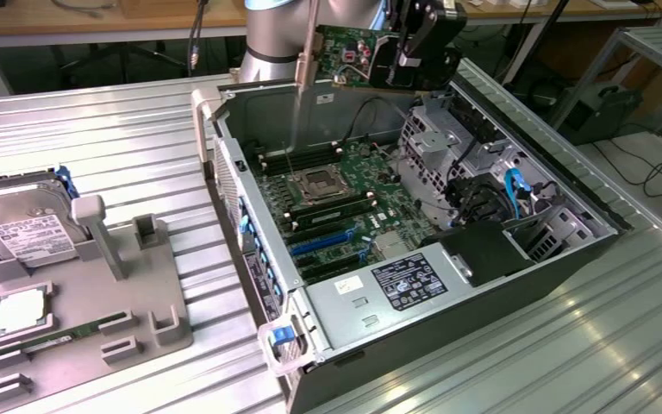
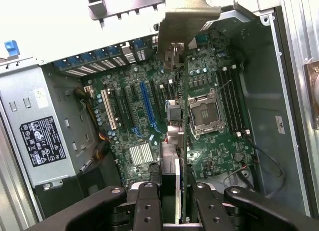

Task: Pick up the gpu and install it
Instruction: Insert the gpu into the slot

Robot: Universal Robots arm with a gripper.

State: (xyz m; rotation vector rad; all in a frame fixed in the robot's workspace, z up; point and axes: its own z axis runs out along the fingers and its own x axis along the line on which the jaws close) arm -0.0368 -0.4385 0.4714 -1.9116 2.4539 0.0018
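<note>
Pincer (image 2: pixel 178 192) is clamped on the gpu (image 1: pixel 348 50), one finger (image 2: pixel 149 206) on each face of the card. The card is held on edge.

gpu position: in the air above the open case (image 1: pixel 230 203), over the middle of the case. Its green board faces the exterior camera. The silver end bracket (image 1: pixel 306 65) hangs at the card's end, on the exterior view's left, just above the case rim. The card is not seated and sits clear of the motherboard (image 1: pixel 348 198).

In the wrist view the card is seen edge-on over the inside of the case. Its line runs between the CPU socket (image 2: pixel 204 111) and the row of expansion slots. The long blue slot (image 2: pixel 147 106) lies beside that line with nothing plugged in.

Inside the case:
- The motherboard lies flat on the case floor.
- The power supply is at the near end, label up.
- A blue cable (image 1: pixel 513 191) is in the drive bay side, on the exterior view's right.

Outside the case: a grey fixture tray (image 1: pixel 159 289) sits on the ribbed metal bench (image 1: pixel 101 129), on the exterior view's left of the case and apart from it. It holds a hard drive (image 1: pixel 21 228) with a white label, a square silver chip (image 1: pixel 21 315) and a narrow green memory stick (image 1: pixel 72 335).
</note>
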